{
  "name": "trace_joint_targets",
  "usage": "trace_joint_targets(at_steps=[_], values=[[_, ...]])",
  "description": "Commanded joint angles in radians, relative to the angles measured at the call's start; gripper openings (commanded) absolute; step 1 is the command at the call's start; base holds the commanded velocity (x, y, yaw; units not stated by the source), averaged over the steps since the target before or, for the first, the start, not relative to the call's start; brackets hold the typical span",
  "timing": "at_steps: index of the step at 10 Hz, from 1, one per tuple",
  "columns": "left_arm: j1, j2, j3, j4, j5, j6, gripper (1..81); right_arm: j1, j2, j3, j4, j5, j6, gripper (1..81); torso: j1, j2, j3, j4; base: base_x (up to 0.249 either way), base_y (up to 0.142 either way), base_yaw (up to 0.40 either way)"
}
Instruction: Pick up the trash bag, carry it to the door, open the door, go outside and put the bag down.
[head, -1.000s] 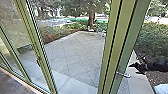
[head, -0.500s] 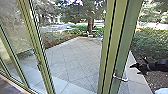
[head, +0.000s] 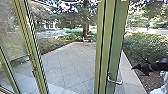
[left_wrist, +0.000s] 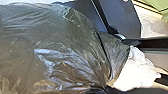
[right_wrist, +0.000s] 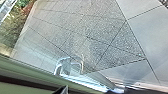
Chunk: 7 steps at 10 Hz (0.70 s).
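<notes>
The glass door's green frame stands in the middle of the head view, with a metal handle low on it. Right of that handle, apart from it, my black right gripper is spread open with nothing between its fingers. A looped metal handle also shows in the right wrist view, near the frame. In the left wrist view the dark, shiny trash bag looms large. Its neck is gathered tight with my left gripper shut on it, and white crumpled material bulges beside the neck. Whether the door is ajar, I cannot tell.
Another green post rises on the left. Behind the glass lies a paved yard, with a tree at its far end. Bushes and a soil bed border the paving on the right.
The head camera has moved: posts, handle and tree sit further left in the picture, and more white shows at the lower right. The right gripper remains open beside the handle.
</notes>
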Motion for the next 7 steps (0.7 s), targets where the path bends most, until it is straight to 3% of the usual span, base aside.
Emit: trace_joint_targets(at_steps=[1,4,7], values=[[-0.043,0.004,0.005,-0.007,0.072,0.006,1.0,0.179,0.001,-0.096,-0.213,-0.006,-0.077,81.1,0.000,0.000,0.000,0.000,0.000,0.000,0.000],[-0.043,0.008,0.005,-0.007,0.072,0.006,1.0,0.196,0.048,-0.157,-0.289,-0.018,-0.099,81.1,-0.002,-0.001,-0.001,-0.001,0.000,0.000,0.000],[-0.043,0.010,0.005,-0.007,0.072,0.006,1.0,0.197,0.073,-0.222,-0.300,-0.014,-0.163,81.1,-0.005,-0.003,0.000,-0.002,0.000,0.000,0.000]])
